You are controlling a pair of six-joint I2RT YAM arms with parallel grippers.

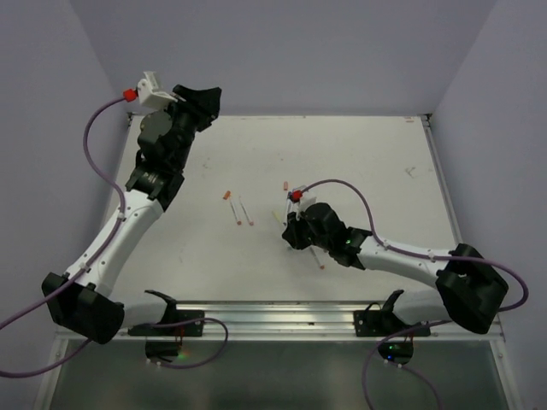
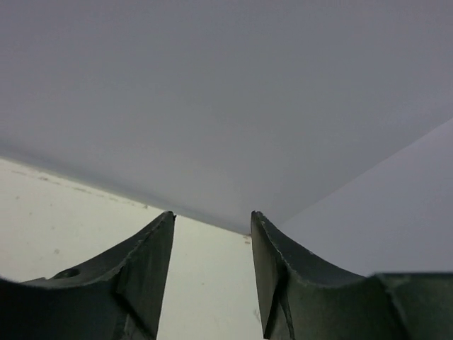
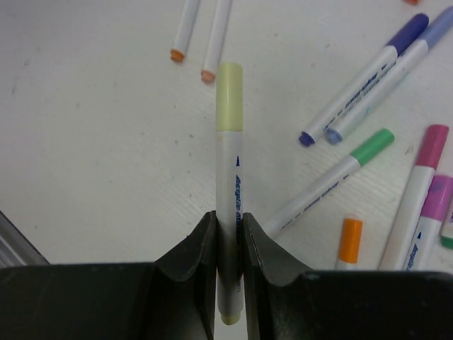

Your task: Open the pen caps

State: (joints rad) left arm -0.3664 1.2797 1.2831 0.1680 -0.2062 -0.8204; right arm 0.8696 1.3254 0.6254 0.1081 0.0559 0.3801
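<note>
My right gripper [image 3: 228, 216] is shut on the white barrel of a pen [image 3: 228, 177], which points straight away from the wrist; its pale yellow cap [image 3: 229, 95] is on the far end. In the top view this gripper [image 1: 295, 231] is low over the table's middle. To its right lie several capped pens: a green cap [image 3: 373, 145], an orange cap [image 3: 350, 239], a purple cap [image 3: 407, 32] and a pink cap [image 3: 432, 145]. My left gripper [image 2: 212, 216] is open and empty, raised at the back left corner [image 1: 201, 102].
Two white pens with orange ends [image 3: 208, 73] lie beyond the yellow cap; in the top view they sit left of centre [image 1: 239, 209]. Purple walls enclose the white table [image 1: 385, 162]. A metal rail [image 1: 273, 318] runs along the near edge.
</note>
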